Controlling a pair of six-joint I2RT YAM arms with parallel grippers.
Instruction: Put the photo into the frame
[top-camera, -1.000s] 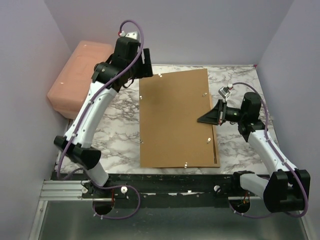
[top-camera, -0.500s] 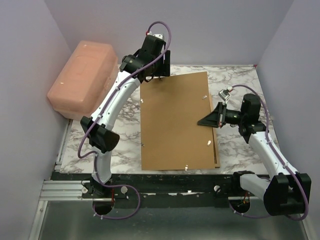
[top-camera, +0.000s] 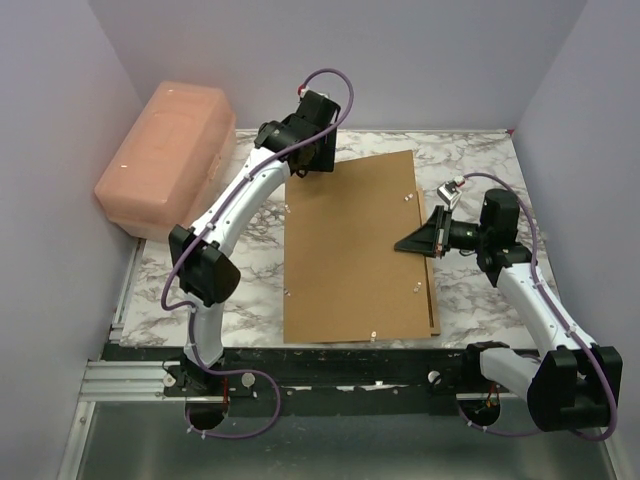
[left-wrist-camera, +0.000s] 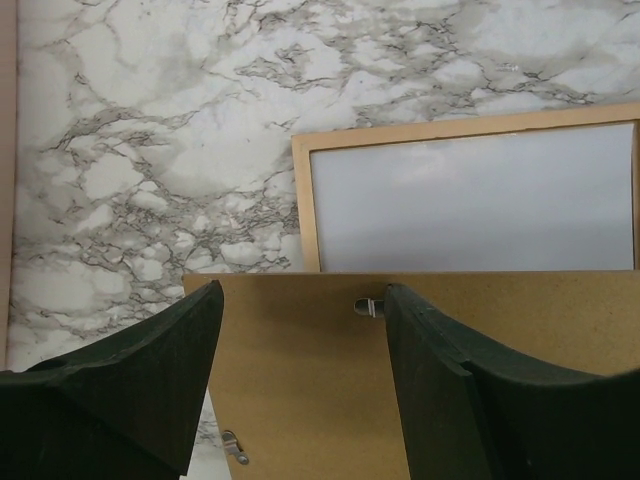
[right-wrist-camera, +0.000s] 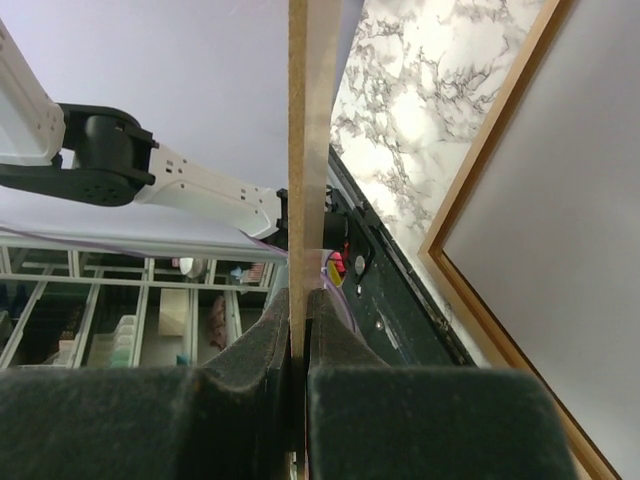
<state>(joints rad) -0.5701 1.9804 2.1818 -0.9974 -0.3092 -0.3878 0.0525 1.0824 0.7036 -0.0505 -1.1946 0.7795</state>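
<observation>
Swung rightward, left gripper (left-wrist-camera: 302, 296) hovers, jaws spread and empty, over a far corner of the backing board (top-camera: 350, 250); right gripper (right-wrist-camera: 303, 300) pinches its edge above the frame (left-wrist-camera: 305, 200)

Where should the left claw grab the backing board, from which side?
Probably the backing board by its far edge near the left corner, from the far side: the right claw pinches its right edge, and the far edge is lifted off the frame.

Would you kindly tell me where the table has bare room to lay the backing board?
Bare marble lies between the backing board and the left arm, and at the far right corner beyond the right fingers. The middle is crowded: the board hangs over the frame.
</observation>
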